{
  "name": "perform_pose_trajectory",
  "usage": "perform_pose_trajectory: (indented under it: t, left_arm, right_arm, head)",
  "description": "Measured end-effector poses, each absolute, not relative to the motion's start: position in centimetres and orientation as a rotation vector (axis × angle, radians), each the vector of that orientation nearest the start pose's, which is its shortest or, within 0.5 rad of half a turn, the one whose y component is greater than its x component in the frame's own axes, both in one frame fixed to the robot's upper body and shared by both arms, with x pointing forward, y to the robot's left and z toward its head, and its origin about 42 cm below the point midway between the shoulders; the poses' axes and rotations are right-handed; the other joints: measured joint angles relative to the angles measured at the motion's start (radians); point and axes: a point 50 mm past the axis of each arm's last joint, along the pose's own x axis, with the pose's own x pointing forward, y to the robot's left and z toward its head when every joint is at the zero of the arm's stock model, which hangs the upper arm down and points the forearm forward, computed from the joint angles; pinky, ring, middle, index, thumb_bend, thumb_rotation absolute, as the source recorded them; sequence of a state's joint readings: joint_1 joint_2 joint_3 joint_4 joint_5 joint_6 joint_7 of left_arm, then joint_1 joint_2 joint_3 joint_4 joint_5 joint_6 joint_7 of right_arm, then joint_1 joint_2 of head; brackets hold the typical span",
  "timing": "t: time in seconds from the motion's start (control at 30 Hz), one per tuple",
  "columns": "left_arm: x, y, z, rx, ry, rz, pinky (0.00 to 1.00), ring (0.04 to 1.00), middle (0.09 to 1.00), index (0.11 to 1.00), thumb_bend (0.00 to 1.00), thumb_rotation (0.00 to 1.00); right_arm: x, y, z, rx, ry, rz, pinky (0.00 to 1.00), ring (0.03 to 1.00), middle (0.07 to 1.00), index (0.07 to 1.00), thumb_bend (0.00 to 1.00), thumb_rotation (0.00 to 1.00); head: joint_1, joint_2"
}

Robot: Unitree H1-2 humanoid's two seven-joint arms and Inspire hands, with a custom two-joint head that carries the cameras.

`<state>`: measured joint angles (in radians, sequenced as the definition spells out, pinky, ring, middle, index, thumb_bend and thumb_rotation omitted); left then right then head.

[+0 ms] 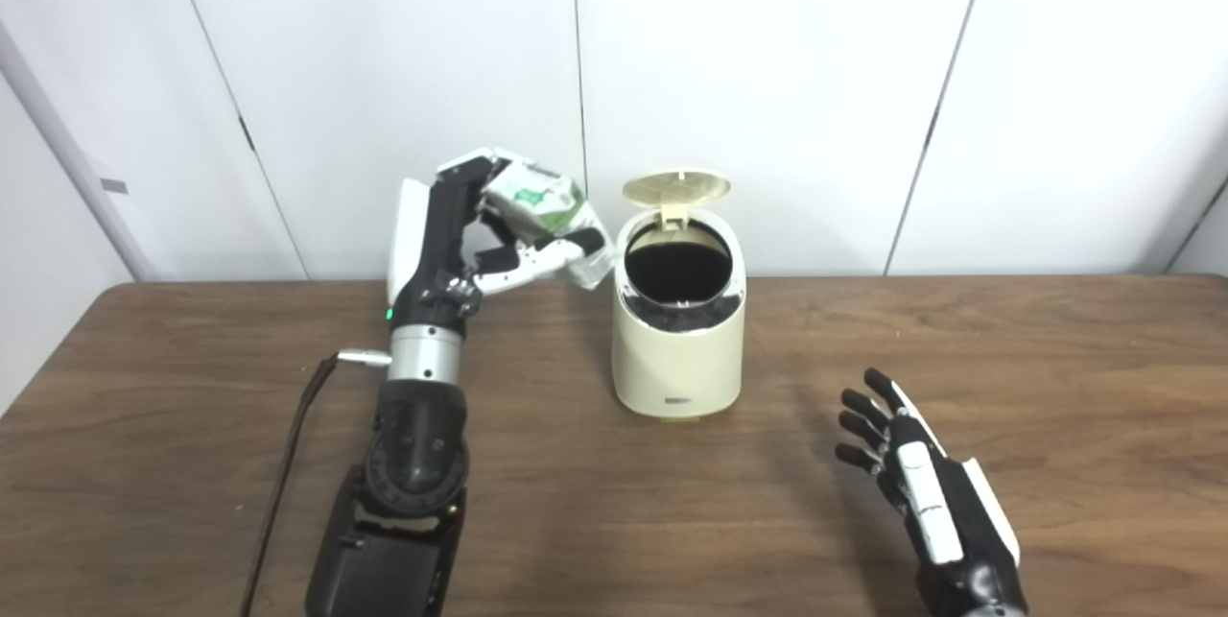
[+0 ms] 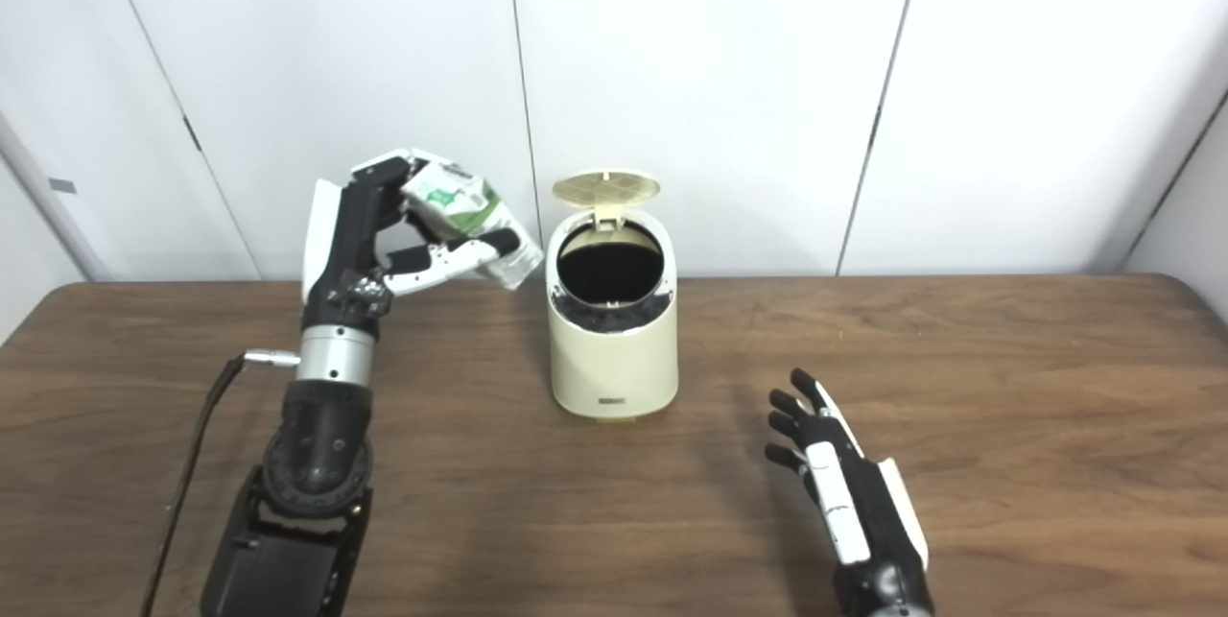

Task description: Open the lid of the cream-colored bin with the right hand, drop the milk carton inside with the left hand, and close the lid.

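Observation:
The cream-colored bin [image 1: 677,348] stands mid-table with its round lid [image 1: 676,187] flipped up at the back, showing a dark inside. My left hand [image 1: 480,233] is raised left of the bin, shut on a green-and-white milk carton [image 1: 547,214] that is tilted toward the bin's rim, just left of the opening. My right hand [image 1: 897,449] hovers low over the table to the right and in front of the bin, open, fingers spread, holding nothing.
The wooden table [image 1: 1007,377] runs wide on both sides of the bin. A black cable [image 1: 288,463] hangs beside my left forearm. White wall panels close off the back.

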<state>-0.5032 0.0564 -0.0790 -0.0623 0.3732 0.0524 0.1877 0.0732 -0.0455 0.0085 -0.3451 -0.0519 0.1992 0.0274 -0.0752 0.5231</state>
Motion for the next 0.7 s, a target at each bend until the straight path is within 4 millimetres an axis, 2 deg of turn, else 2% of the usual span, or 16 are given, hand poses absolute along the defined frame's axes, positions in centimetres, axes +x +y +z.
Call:
perform_pose_trajectory:
  t: [0.27, 0.7]
  left_arm:
    - [41.4, 15.2, 27.4, 0.364, -0.576, 0.071, 0.32, 0.426, 0.492, 0.504, 0.48, 0.0]
    - [42.7, 13.6, 26.5, 0.366, -0.63, 0.049, 0.32, 0.42, 0.489, 0.508, 0.48, 0.0]
  right_arm:
    - [25.5, -21.8, 15.7, -0.129, -0.078, 0.017, 0.76, 0.878, 0.895, 0.956, 0.49, 0.98]
    - [25.5, -20.5, 15.8, -0.125, -0.082, 0.0, 0.78, 0.888, 0.895, 0.957, 0.47, 0.97]
  head:
    - [-0.014, -0.003]
    - [-0.028, -0.006]
